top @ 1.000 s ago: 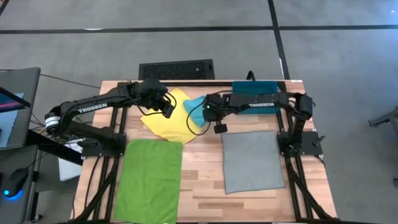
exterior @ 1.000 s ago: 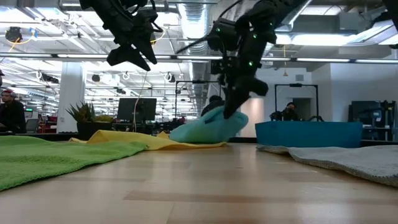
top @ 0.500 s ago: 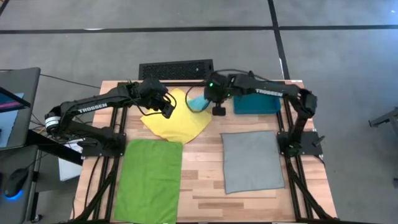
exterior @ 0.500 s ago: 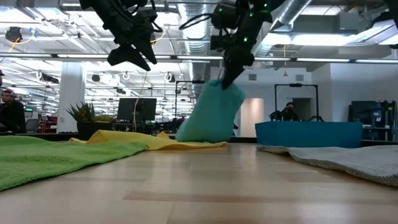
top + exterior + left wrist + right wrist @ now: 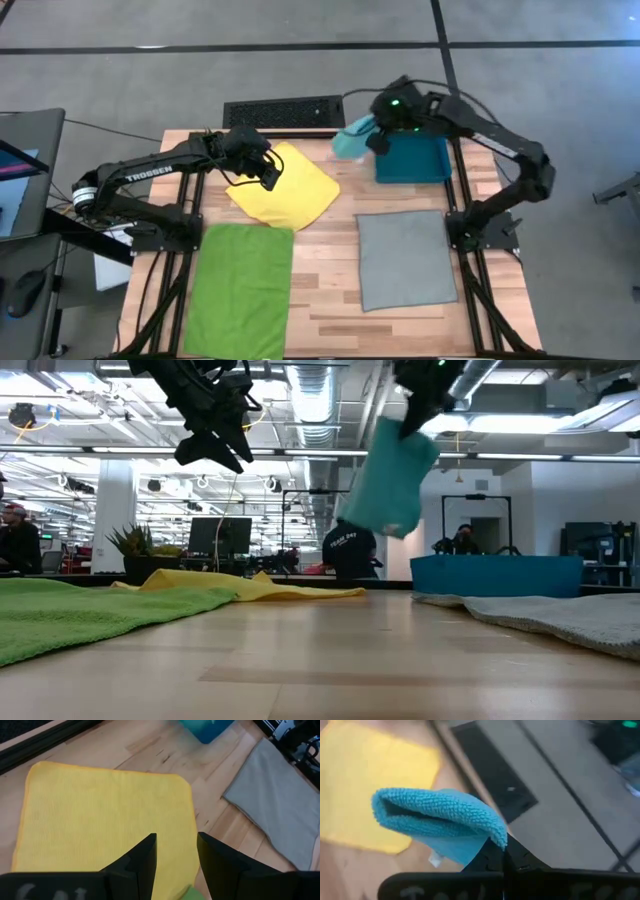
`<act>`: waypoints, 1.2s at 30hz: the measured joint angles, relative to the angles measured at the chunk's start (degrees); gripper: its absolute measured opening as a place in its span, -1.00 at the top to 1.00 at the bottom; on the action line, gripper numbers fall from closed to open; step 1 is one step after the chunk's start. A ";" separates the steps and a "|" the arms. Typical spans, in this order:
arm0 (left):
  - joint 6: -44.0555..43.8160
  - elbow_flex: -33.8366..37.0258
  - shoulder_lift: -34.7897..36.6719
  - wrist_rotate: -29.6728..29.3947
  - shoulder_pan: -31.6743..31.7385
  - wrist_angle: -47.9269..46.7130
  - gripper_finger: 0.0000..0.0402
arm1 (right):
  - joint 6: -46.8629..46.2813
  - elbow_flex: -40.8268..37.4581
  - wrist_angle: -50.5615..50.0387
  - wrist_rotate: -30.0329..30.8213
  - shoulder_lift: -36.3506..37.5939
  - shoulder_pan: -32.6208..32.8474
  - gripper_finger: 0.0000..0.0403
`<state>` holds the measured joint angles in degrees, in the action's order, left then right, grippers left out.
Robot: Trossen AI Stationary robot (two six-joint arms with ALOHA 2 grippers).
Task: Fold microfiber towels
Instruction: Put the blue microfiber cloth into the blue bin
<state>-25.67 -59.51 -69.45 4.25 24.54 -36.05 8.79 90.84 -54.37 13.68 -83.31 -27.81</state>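
Wooden slatted tabletop (image 5: 325, 255) carries three flat cloths: a yellow square microfiber towel (image 5: 283, 187), a lime green rectangular towel (image 5: 238, 288) and a grey rectangular towel (image 5: 405, 258). Right gripper (image 5: 378, 141), clamped on the light turquoise-blue towel (image 5: 390, 480), has raised it off the table, beside the dark teal-blue bin (image 5: 412, 160). Left gripper (image 5: 176, 851) hovers over the yellow towel, fingers apart, unchanged.

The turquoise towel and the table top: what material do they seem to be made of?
Turquoise towel, hanging from the right claw: soft matte microfiber, probably; tiny loops show and it folds limply. Table top: pale wood planks, judging by grain and seams, with a slight sheen.
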 joint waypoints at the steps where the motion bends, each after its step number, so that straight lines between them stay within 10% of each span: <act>1: 0.00 0.00 0.00 0.04 0.02 0.00 0.34 | -1.52 0.03 -1.01 1.14 1.04 -0.50 1.00; 20: 14.13 0.00 0.00 2.49 0.02 16.77 0.34 | -43.29 -0.03 -31.58 11.73 1.40 -11.78 0.99; 36: 25.19 -0.02 0.00 2.49 0.01 19.29 0.34 | -43.87 -0.03 -35.67 14.55 -4.04 -18.02 0.99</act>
<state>-0.48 -59.53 -69.45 6.74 24.55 -16.76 -35.09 90.80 -90.04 28.23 -87.35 -45.83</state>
